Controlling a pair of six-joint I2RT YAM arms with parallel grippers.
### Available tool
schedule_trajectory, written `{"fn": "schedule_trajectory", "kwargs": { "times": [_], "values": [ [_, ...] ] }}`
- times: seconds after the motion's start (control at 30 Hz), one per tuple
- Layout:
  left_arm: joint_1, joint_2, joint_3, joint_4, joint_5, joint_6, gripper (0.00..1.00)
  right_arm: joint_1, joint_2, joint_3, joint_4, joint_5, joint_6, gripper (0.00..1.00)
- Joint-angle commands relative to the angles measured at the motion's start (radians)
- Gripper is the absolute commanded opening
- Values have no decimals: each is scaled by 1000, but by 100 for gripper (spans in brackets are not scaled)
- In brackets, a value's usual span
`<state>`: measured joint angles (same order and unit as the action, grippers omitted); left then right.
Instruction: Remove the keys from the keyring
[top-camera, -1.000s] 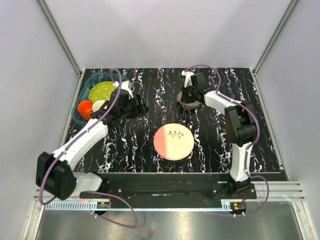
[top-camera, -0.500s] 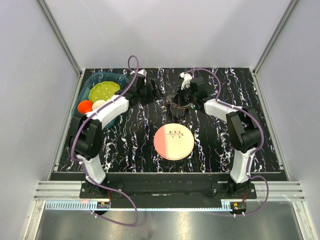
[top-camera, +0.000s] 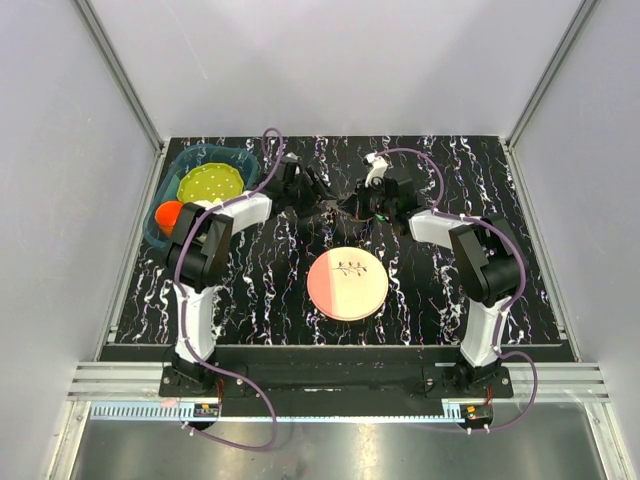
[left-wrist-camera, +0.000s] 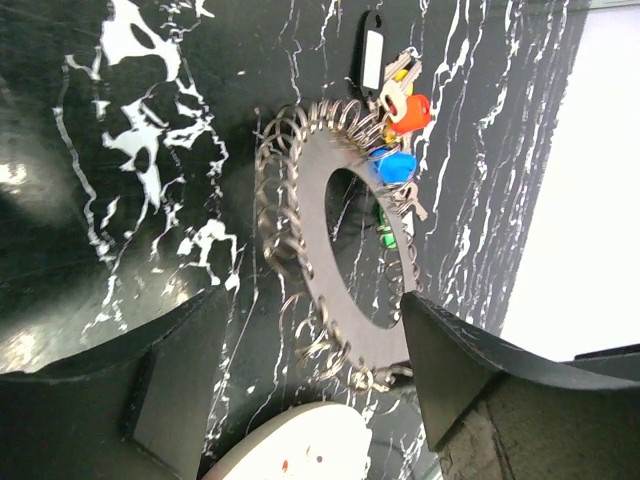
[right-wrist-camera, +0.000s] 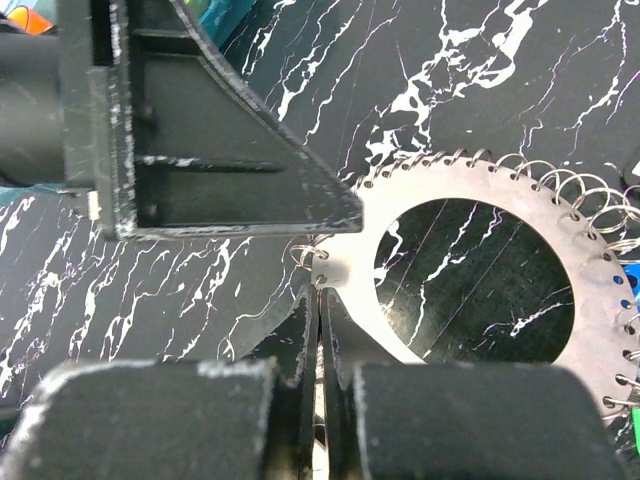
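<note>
Overhead view, close wrist views, shared keyring (left-wrist-camera: 313, 235)

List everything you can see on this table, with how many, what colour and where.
table: one, black with white veining, under everything
keyring: one, dark silver, edged with small wire loops, far middle, between the two hands
keys: red, blue and green heads show, full count unclear, bunched on one side of the keyring
tag: one, black and white, by the keys
pink plate: one, pink and cream, table centre
basin: one, teal, far left
green plate: one, yellow-green, in the basin
orange item: one, at the basin's near end
left hand: open, facing the keyring
right hand: shut on the keyring's rim
</note>
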<state>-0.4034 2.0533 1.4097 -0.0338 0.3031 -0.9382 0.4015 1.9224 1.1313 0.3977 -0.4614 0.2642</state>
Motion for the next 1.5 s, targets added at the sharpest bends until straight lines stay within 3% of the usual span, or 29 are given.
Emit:
{"fn": "schedule_trajectory", "kwargs": {
  "times": [0.0, 0.27, 0.4, 0.5, 0.53, 0.6, 0.7, 0.73, 0.87, 1.07, 1.2, 1.33, 1.47],
  "values": [
    [5, 47, 72, 147, 90, -96, 72, 7, -36, -21, 125, -34, 38, 0],
    [3, 91, 57, 198, 108, -151, 62, 7, -43, -27, 135, -46, 69, 0],
    [5, 96, 57, 241, 136, -174, 46, 10, -46, -28, 127, -46, 87, 0],
    [5, 91, 57, 273, 160, -185, 23, 10, -49, -22, 84, -49, 99, 4],
    [5, 88, 57, 278, 163, -183, 10, 10, -52, -13, 64, -45, 99, 5],
    [5, 77, 57, 282, 171, -169, 0, 10, -77, -5, 9, -34, 98, 12],
    [3, 59, 57, 296, 183, -137, 0, 10, -126, 13, -80, 3, 90, 29],
    [5, 56, 63, 299, 189, -126, 0, 8, -137, 19, -145, 13, 83, 40],
    [5, 35, 93, 276, 249, -13, 0, 8, -233, 47, -275, 59, 58, 58],
    [5, -47, 130, 160, 323, 240, 0, 5, -414, 25, -355, 188, -20, 68],
    [5, -143, 138, 62, 357, 424, 0, 3, -511, 42, -407, 273, -123, 68],
    [5, -243, 140, -53, 402, 605, 0, -13, -605, 62, -479, 189, -181, 77],
    [5, -338, 117, -173, 482, 780, 0, -35, -597, 159, -628, -4, -244, 82]
  ]
}}
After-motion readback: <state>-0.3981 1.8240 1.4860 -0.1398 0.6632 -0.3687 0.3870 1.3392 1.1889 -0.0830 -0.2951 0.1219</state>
